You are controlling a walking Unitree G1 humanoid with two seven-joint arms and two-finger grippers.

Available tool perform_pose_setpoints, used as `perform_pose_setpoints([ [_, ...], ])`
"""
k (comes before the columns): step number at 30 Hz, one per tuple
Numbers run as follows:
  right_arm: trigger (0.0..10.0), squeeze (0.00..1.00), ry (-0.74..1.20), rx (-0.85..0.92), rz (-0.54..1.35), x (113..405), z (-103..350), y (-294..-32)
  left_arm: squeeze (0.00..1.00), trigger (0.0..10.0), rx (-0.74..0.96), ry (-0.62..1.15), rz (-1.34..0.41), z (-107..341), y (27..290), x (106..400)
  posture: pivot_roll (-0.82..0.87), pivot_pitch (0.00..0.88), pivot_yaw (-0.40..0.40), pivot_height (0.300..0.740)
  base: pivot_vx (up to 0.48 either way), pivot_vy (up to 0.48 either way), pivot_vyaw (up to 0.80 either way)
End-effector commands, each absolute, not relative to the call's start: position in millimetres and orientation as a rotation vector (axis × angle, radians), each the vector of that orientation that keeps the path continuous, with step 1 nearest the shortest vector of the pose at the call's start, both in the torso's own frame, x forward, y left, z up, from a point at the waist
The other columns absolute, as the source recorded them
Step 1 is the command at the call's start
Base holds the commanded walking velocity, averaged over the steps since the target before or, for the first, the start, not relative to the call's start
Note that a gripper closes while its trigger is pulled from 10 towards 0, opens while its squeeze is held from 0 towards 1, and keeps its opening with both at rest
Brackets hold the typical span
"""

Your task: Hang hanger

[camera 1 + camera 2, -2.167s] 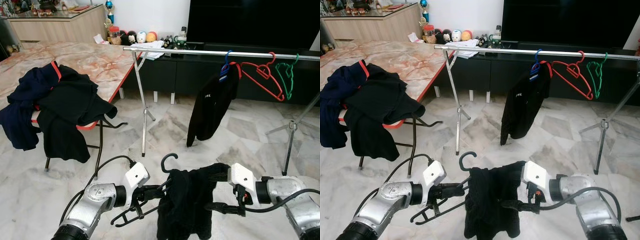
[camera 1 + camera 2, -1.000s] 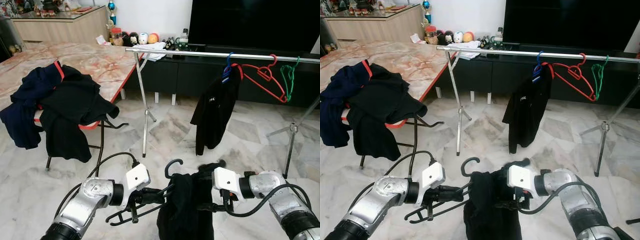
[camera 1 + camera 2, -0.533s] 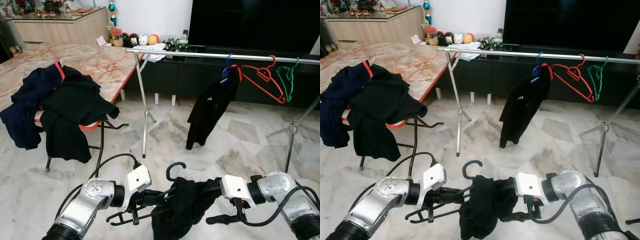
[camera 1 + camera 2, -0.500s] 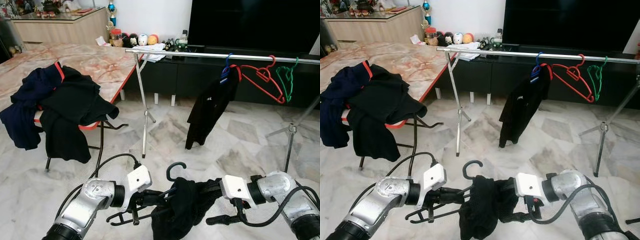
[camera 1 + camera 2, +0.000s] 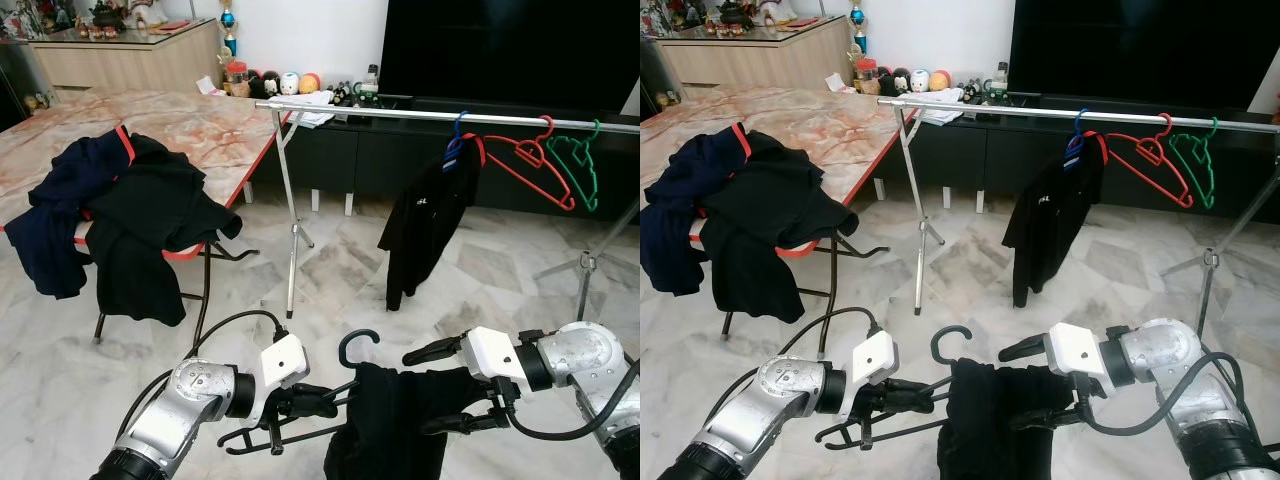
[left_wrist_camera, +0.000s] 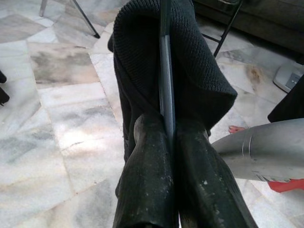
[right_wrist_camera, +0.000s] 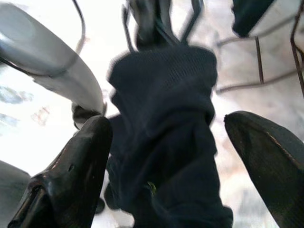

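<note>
Low down before the rack, both tools meet at a black hanger draped with a dark garment.

Closed tight, the left tool pinches the black hanger by its sloping upper arm, the wrist view showing its two fingers pressed together on the thin bar. The hanger's hook curls upward above the floor, and a dark knitted garment hangs over it. Spread wide, the right tool has one finger above the garment's shoulder and the other at its side; it grips nothing. Beyond stands the metal clothes rail, carrying a black shirt on a blue hanger, a red hanger and a green hanger. To the left, the marble-topped desk holds a heap of dark clothes.
</note>
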State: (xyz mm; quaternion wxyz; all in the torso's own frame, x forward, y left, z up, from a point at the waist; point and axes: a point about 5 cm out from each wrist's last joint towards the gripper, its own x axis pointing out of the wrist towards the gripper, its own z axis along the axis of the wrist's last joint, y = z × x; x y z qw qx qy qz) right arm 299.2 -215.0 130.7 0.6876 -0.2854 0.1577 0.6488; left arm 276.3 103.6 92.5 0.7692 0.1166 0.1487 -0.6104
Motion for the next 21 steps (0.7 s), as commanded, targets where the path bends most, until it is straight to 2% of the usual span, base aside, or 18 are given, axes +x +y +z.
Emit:
perform_pose_setpoints([
  [1, 10.0, 0.0, 0.38, -0.672, 1.447, 300.7, 126.2, -213.1, 0.0, 10.0, 0.276, 0.288, -1.344, 101.7, 100.9, 277.9, -0.01, 0.017, 0.0, 0.74, 0.0, 0.0, 0.0],
  [8, 10.0, 0.0, 0.428, -0.695, 1.425, 305.9, 115.2, -209.3, 0.0, 10.0, 0.291, 0.278, -1.368, 106.2, 100.4, 274.4, 0.01, 0.029, -0.005, 0.74, 0.0, 0.0, 0.0],
  [13, 10.0, 0.0, 0.389, -0.731, 1.329, 317.7, 114.5, -205.4, 0.0, 10.0, 0.302, 0.268, -1.389, 109.1, 96.5, 271.8, 0.01, 0.035, -0.008, 0.74, 0.0, 0.0, 0.0],
  [21, 10.0, 0.0, 0.447, -0.701, 1.384, 313.0, 105.6, -207.2, 0.0, 10.0, 0.31, 0.26, -1.398, 111.5, 93.3, 270.6, 0.01, 0.038, -0.011, 0.74, 0.0, 0.0, 0.0],
])
